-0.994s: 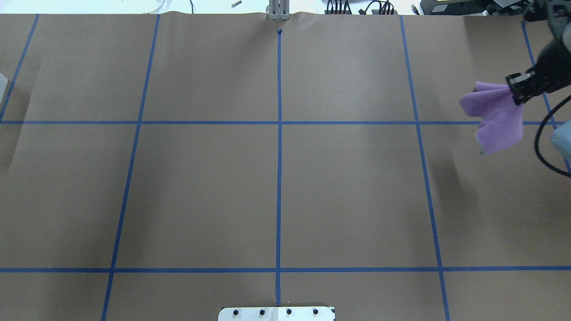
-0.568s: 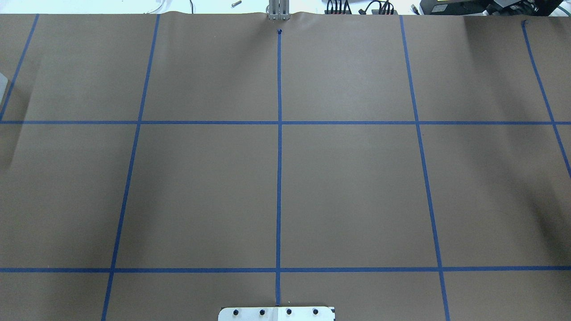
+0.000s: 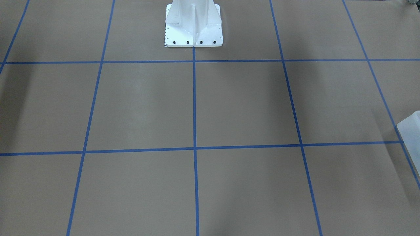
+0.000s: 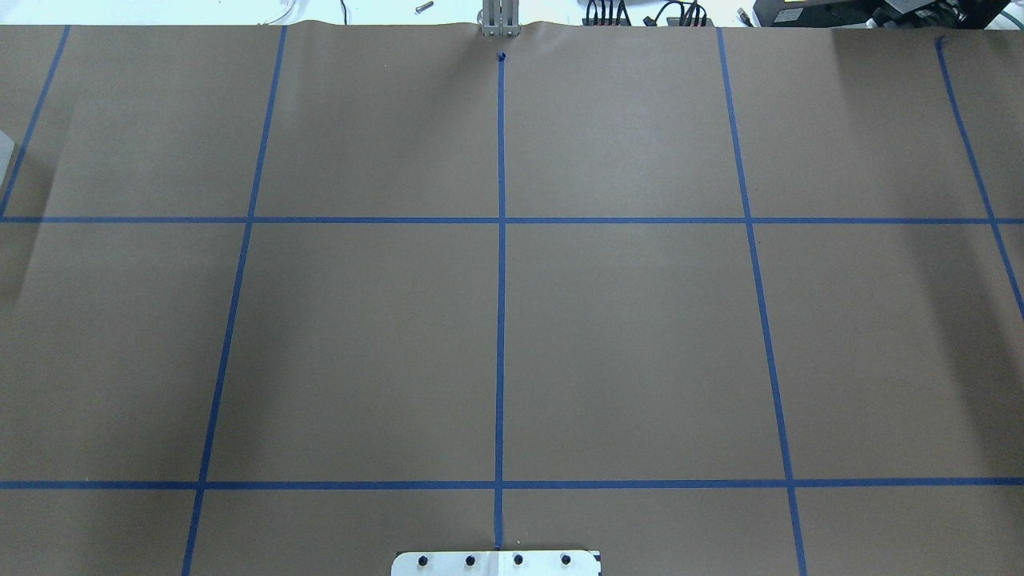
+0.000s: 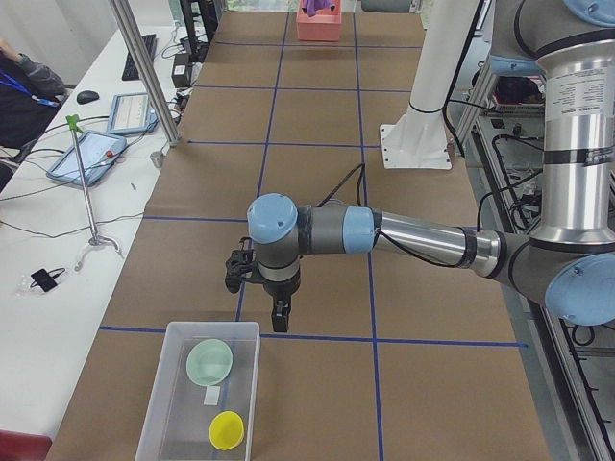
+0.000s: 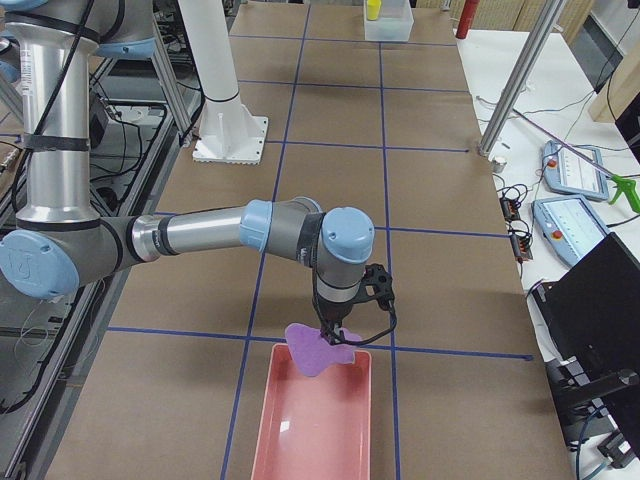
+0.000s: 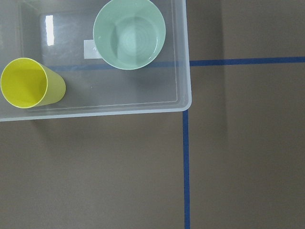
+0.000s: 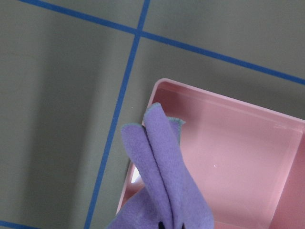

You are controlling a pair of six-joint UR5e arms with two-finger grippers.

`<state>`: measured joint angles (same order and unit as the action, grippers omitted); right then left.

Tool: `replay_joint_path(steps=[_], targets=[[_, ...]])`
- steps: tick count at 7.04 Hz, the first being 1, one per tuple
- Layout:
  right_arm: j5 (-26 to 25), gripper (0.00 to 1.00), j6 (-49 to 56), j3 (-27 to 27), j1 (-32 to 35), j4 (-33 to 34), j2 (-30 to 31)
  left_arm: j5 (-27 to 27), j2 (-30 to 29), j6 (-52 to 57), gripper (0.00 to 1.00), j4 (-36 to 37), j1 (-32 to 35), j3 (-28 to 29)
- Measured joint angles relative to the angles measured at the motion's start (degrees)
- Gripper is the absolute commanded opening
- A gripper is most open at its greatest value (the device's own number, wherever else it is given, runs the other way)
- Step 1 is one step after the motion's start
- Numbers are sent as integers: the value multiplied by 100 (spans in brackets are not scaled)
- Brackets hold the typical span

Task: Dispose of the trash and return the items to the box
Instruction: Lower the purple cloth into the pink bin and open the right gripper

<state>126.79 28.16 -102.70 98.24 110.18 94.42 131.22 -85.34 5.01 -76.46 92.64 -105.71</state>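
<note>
Right claw [image 6: 335, 325] is clamped on the purple cloth [image 6: 318, 352], dangling it over the pink bin [image 6: 320, 430] at the right-end edge of the tabletop [image 6: 440, 250].

The cloth is folded into a couple of lobes and hangs lengthwise down from the claw. Its free tip points at the bin's inner corner on the side away from the robot, right over the rim there. Over at the left-end edge, the clear box [image 5: 178, 423] has a green bowl [image 5: 209, 361] and a yellow cup [image 5: 227, 429] in it. Both are upright with mouths up and not touching. The left claw [image 5: 280, 322] hovers above the tabletop just beside that box's inner end. Can't tell whether it's open or closed.
</note>
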Motion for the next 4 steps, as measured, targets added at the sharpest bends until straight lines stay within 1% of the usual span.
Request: replay_joint_path(steps=[2, 3, 4], targets=[[7, 0, -426, 759, -9, -896, -2, 0, 0, 0, 100, 0, 0, -3], [15, 0, -688, 1046, -23, -1263, -13, 0, 0, 0, 100, 0, 0, -7], [28, 0, -868, 1216, -33, -1453, -15, 0, 0, 0, 100, 0, 0, -10]])
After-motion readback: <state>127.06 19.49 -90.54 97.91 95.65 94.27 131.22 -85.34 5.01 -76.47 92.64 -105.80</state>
